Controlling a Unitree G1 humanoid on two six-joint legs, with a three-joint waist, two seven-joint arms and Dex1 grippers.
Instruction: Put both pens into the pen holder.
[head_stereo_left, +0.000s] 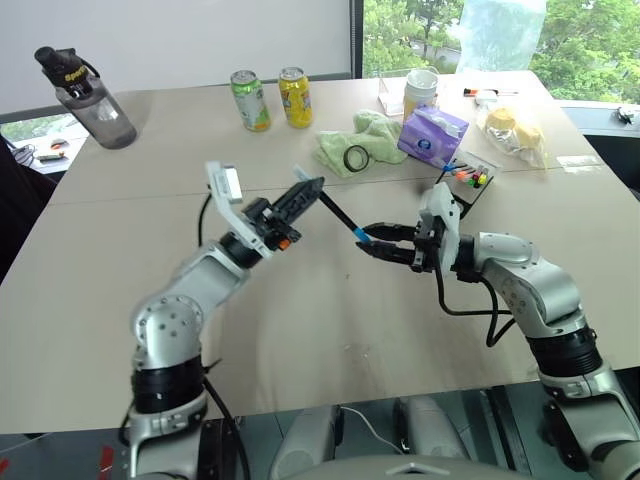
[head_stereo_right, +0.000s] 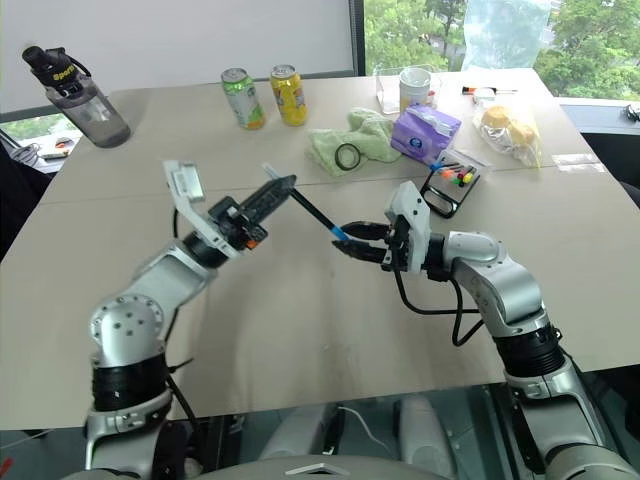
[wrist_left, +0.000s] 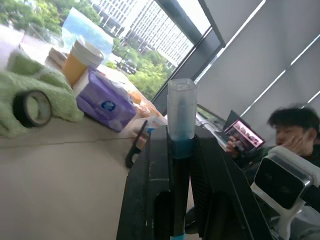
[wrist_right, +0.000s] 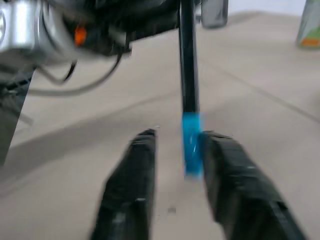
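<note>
A black pen with blue ends (head_stereo_left: 338, 213) hangs slanted above the middle of the table. My left gripper (head_stereo_left: 305, 192) is shut on its upper part; in the left wrist view the clear cap (wrist_left: 181, 112) sticks out between the fingers. My right gripper (head_stereo_left: 385, 243) stands open around the lower blue end (wrist_right: 191, 145), which sits close to one finger (wrist_right: 235, 180) with a gap to the other. The pen holder (head_stereo_left: 465, 180), a small black frame with bright-capped markers, stands at the right, beyond the right gripper. A thin dark stick with a reddish end (head_stereo_left: 482, 92) lies far back; I cannot tell whether it is the other pen.
A purple tissue pack (head_stereo_left: 432, 135), a green cloth (head_stereo_left: 372, 135) with a tape roll (head_stereo_left: 356, 158), a cup (head_stereo_left: 421, 90) and a plastic bag (head_stereo_left: 515, 130) crowd the back right. Two cans (head_stereo_left: 272, 98) and a water bottle (head_stereo_left: 88, 92) stand at the back left. A person (wrist_left: 292, 132) sits beyond the table.
</note>
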